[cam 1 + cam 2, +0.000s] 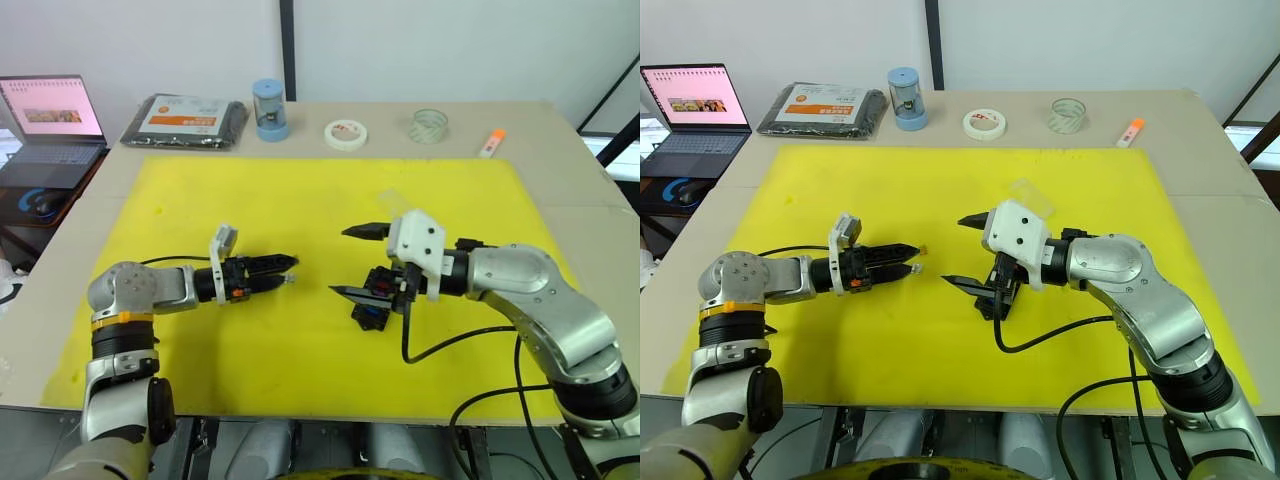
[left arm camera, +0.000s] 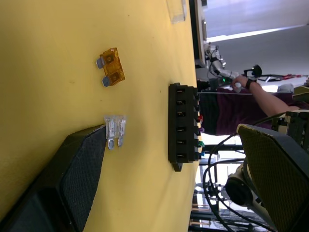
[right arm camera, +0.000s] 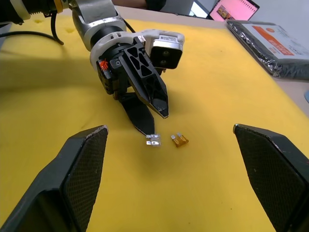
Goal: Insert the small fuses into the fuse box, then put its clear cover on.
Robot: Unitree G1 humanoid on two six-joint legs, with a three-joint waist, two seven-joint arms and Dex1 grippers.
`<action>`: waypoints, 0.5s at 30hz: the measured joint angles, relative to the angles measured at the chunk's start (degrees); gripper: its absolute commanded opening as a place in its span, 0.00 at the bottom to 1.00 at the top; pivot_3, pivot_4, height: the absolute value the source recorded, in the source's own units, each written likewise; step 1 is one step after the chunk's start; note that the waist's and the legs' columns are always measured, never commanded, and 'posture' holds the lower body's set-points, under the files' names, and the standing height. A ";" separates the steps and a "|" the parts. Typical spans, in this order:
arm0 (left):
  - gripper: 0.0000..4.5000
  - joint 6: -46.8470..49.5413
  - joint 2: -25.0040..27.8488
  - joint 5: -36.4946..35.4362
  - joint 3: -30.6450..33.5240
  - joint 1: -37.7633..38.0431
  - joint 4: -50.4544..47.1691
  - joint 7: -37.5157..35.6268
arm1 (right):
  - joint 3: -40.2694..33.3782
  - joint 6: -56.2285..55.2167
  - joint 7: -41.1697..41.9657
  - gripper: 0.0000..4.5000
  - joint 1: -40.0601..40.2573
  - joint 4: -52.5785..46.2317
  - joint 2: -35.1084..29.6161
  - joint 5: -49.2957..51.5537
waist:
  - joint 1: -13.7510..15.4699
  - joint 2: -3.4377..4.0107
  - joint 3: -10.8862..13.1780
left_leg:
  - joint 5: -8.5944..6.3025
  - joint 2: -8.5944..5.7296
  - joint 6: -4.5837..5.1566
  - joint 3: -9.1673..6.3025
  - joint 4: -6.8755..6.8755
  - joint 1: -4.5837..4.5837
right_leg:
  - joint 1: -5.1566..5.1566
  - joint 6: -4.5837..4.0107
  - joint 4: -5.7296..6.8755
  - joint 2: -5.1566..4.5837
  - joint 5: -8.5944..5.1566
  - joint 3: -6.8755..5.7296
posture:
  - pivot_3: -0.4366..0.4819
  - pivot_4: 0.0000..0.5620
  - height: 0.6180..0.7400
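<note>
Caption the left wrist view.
Open left end effector beside a clear blade fuse; orange blade fuse and black fuse box ahead.

You see a beige table (image 1: 1220,190) carrying a yellow foam mat (image 1: 940,180). Along its far edge lie a black packet with an orange label (image 1: 822,108), a blue cylindrical container (image 1: 907,99), two tape rolls (image 1: 984,124) and an open laptop (image 1: 697,115).

silver arms | black claw fingers (image 1: 360,231) | white wrist housings | black cables

Yellow mat (image 1: 300,190); black fuse box (image 2: 182,122); orange fuse (image 2: 111,66); clear fuse (image 2: 115,130).
</note>
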 measured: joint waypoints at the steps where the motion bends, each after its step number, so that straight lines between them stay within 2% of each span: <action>1: 1.00 -0.12 -0.09 0.02 -0.09 0.04 -0.14 0.00 | -0.05 -0.01 0.08 0.98 0.23 0.00 -0.17 0.00 | 0.03 0.00 0.00 | 0.00 0.00 0.00 0.00 0.00 0.00 | 0.00 0.00 0.00 0.00 0.00 0.00 | 0.48 0.27 1.00; 6: 1.00 -0.56 -0.26 0.26 -0.61 0.15 -0.44 0.00 | -0.16 -0.07 0.69 0.98 1.15 0.00 -1.48 0.02 | 0.03 0.00 0.00 | 0.00 -0.01 0.00 0.00 0.00 0.01 | 0.00 0.00 0.00 0.00 0.00 0.00 | 0.48 0.27 1.00; 7: 0.96 -0.86 -0.24 0.37 -0.90 0.22 -0.53 -0.02 | -0.17 -0.13 0.80 0.99 1.20 0.00 -1.55 0.02 | 0.03 0.00 0.00 | 0.00 -0.01 0.00 0.00 0.00 0.01 | 0.01 0.00 0.00 -0.01 0.00 0.00 | 0.48 0.27 1.00; 9: 0.86 -1.91 -0.23 0.82 -1.70 0.51 -0.78 -0.05 | -0.17 -0.28 1.02 1.00 1.21 0.00 -1.56 0.03 | 0.03 0.00 0.00 | 0.00 -0.01 0.00 0.00 0.00 0.01 | 0.01 0.00 0.00 -0.01 0.00 0.00 | 0.48 0.27 1.00; 15: 0.36 -6.41 -0.24 2.98 -4.11 1.49 -0.30 -0.39 | -0.30 -0.38 1.12 1.00 1.70 -0.02 -1.58 0.10 | -0.06 0.00 -0.01 | 0.00 0.01 0.00 0.00 -0.01 0.01 | 0.01 0.00 -0.01 -0.01 0.00 0.00 | 0.48 0.27 1.00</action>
